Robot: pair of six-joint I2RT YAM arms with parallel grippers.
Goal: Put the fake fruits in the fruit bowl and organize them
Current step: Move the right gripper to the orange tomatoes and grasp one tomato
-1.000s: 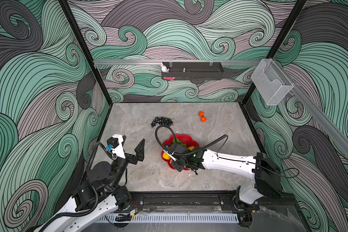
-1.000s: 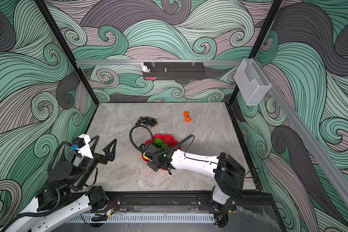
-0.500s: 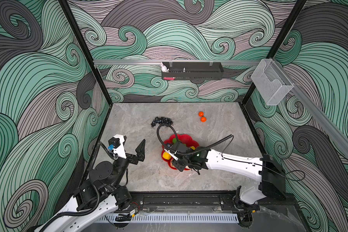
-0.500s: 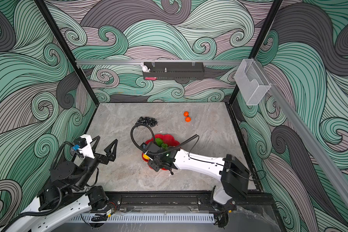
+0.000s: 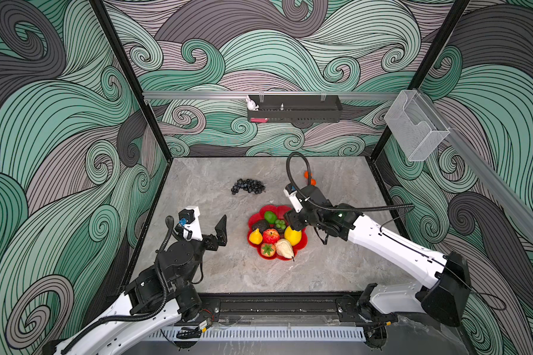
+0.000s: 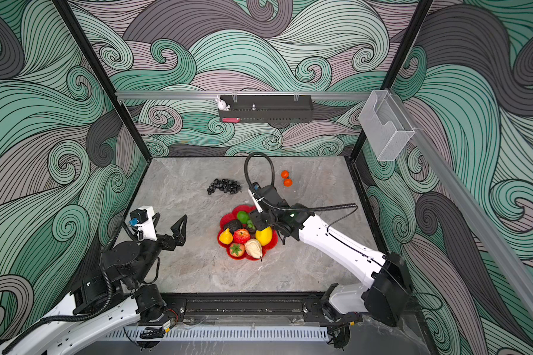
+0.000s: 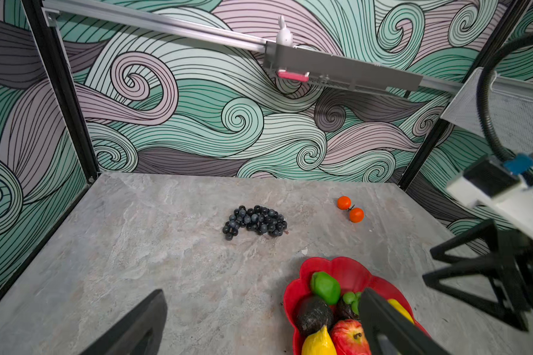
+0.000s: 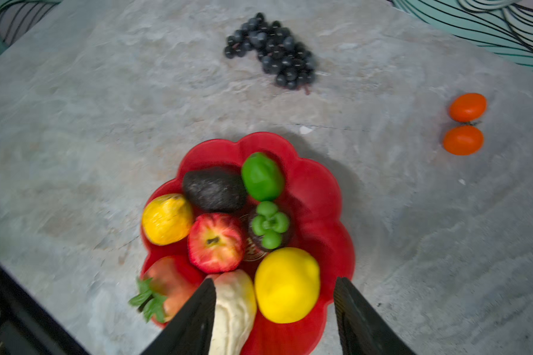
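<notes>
The grapes (light, floppy, slippery) are best pinched mid-bunch; left claw and right claw are held apart.

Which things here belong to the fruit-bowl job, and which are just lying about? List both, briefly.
Job: bowl; apple, lemon, pear and the rest in it; grapes and oranges on the table.
Lying about: black tray, clear bin, white rabbit, all up on the wall rails.
</notes>
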